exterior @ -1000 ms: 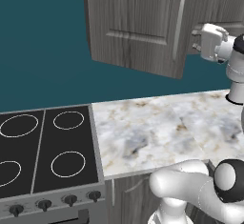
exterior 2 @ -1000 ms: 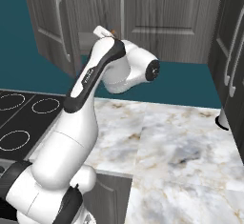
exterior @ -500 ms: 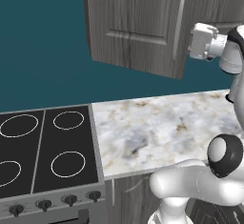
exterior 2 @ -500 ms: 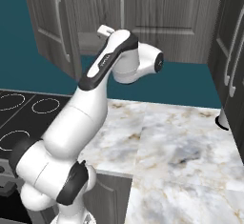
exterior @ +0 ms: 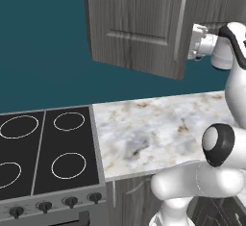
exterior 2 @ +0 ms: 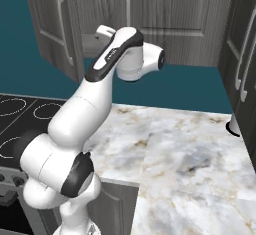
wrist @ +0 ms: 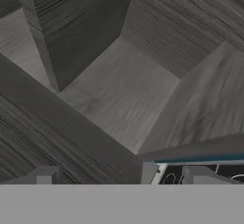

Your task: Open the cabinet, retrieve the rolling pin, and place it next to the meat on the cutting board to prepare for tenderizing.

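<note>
Landmark: the cabinet (exterior: 144, 23).

Left of it: stove (exterior: 43, 150), four rings, untouched. Teal wall behind.

At it: left door (exterior: 137, 25) hangs swung out toward the robot, handle (exterior: 180, 25) on its free edge. Right door (exterior 2: 175, 19) is shut, seen from the right base view.

Change over the last second: the arm (exterior 2: 95, 104) has raised its wrist and moved in toward the opening just beside the open door's edge. From the left base view the tool (exterior: 196, 42) was further right and is now close to the door's handle side. The door itself has not moved.

Hand view: tool (wrist: 114, 174) looks into the cabinet interior, showing bare grey wood-grain walls and a shelf (wrist: 121, 92). Finger tips stand far apart at the bottom, jaws wide, nothing between them.

Rolling pin: not found in the part of the interior on view, so its place is unknown. Cutting board and meat: likewise not located from here.

Below the cabinet: marble surface (exterior: 158, 129), bare in the stretch on view.

Judgement: opening step is not done; this is the reach in behind the part-open door to push it wider. The tool likely needs to re-aim along the shelf before any grasp. Risk: the wrist clipping the open door's edge on entry.
</note>
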